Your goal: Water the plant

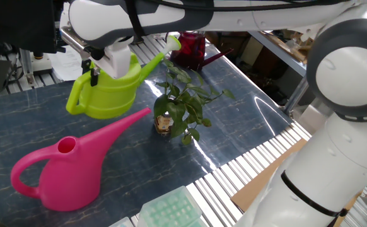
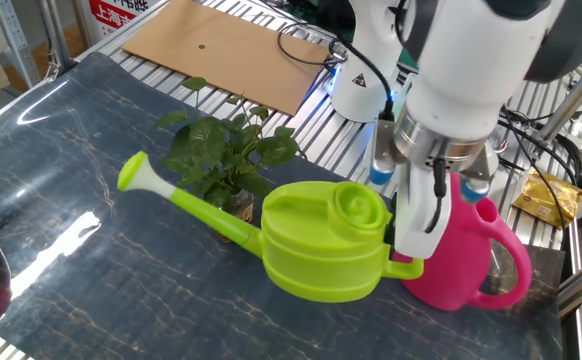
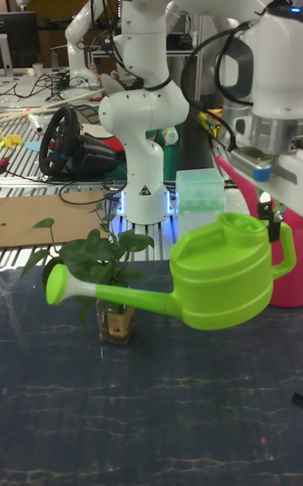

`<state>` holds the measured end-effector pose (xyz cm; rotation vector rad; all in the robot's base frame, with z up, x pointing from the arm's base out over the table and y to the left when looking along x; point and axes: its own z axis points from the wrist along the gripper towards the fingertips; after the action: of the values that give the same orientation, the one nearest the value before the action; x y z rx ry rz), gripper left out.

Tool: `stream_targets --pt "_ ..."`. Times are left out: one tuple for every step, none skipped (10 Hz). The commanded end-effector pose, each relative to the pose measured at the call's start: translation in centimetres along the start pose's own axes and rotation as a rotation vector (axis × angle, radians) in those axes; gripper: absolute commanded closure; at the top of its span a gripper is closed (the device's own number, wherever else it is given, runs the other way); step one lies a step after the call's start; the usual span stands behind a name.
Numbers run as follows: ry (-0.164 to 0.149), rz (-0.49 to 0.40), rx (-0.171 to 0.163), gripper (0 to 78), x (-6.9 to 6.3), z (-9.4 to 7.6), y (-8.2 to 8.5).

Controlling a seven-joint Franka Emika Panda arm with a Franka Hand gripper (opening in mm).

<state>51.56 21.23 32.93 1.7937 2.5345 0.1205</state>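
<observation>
The plant (image 1: 182, 101), a leafy sprig in a small brown labelled jar (image 1: 164, 123), stands mid-table; it also shows in the other fixed view (image 2: 226, 155) and the tall view (image 3: 94, 261). My gripper (image 1: 98, 68) is shut on the handle of a lime-green watering can (image 1: 106, 94) and holds it off the table beside the plant. The can's spout (image 1: 171, 44) slants upward, past and behind the plant's top. In the other fixed view the gripper (image 2: 409, 250) clamps the handle at the can's (image 2: 326, 250) right. The tall view shows the can (image 3: 223, 284) roughly level, spout head (image 3: 57, 284) in front of the leaves.
A pink watering can (image 1: 64, 170) stands on the dark marbled table (image 1: 246, 113), close behind the gripper in the other fixed view (image 2: 471, 265). A pale green box (image 1: 171, 211) sits at the table's edge. A dark red object (image 1: 190, 50) lies beyond the plant, and cardboard nearer, to the right.
</observation>
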Motion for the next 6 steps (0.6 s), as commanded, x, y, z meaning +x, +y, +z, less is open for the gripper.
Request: stream_targets --pt "0.005 0.036 0.013 76.2 1.7 -2.4 -0.6" --pt "0.003 0.042 0.016 76.2 2.0 -2.7 -0.7" --pt "0.003 0.05 0.022 76.2 2.6 -3.1 -1.0" --pt "0.004 0.053 0.022 76.2 2.8 -3.2 -1.1" --pt "0.004 0.058 0.022 76.2 2.9 -3.4 -1.2" --pt "0.007 0.062 0.022 76.2 3.1 -3.6 -1.5"
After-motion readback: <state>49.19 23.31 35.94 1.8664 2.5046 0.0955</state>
